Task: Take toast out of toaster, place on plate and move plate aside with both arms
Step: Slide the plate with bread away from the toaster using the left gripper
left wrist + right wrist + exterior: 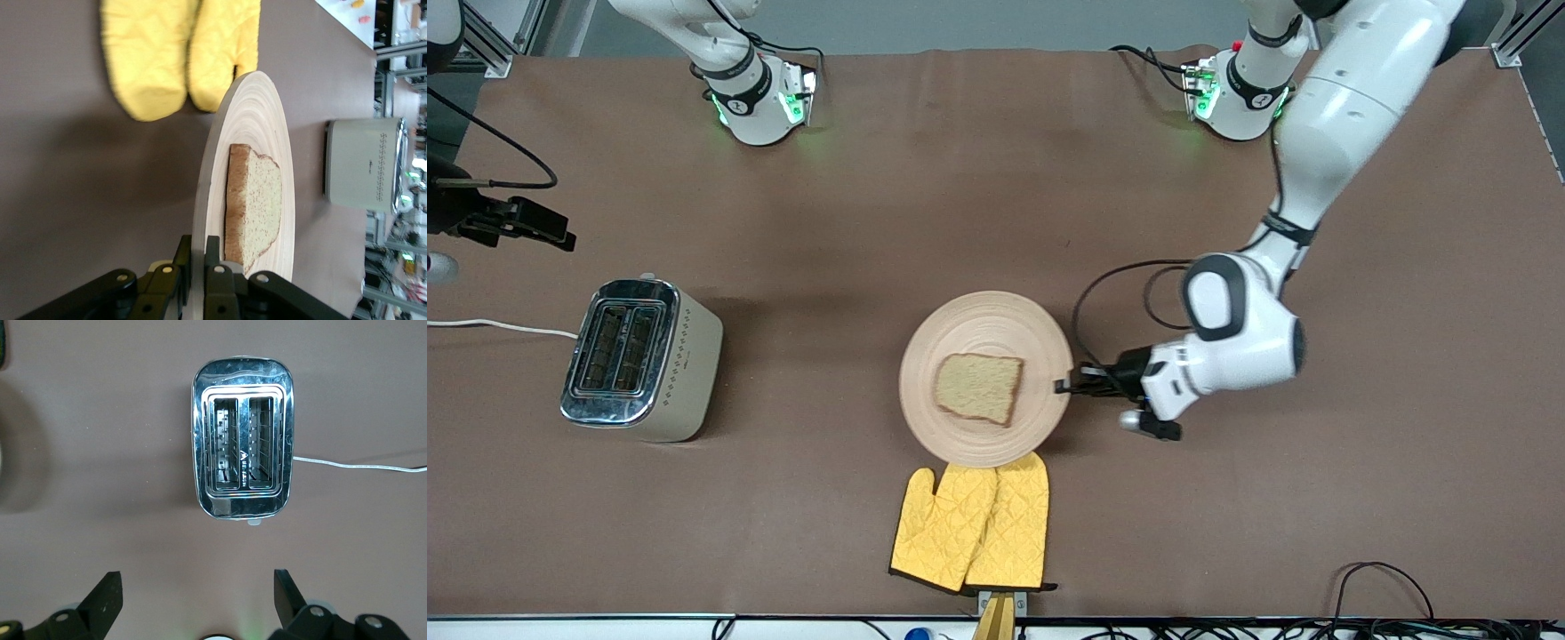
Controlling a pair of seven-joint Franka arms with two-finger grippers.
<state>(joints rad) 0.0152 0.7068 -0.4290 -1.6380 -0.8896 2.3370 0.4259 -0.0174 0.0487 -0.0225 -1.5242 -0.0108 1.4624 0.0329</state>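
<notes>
The round wooden plate is held up over mid-table with the slice of toast flat on it. My left gripper is shut on the plate's rim at the side toward the left arm's end. In the left wrist view both black fingers pinch the plate edge, and the toast lies just past them. My right gripper hangs open in the air over the table by the toaster. Its wrist view shows the gripper holding nothing, looking down on the toaster.
The chrome toaster stands toward the right arm's end, both slots showing no bread, its white cord trailing off the table edge. Two yellow oven mitts lie nearer the front camera, their tips under the plate's rim.
</notes>
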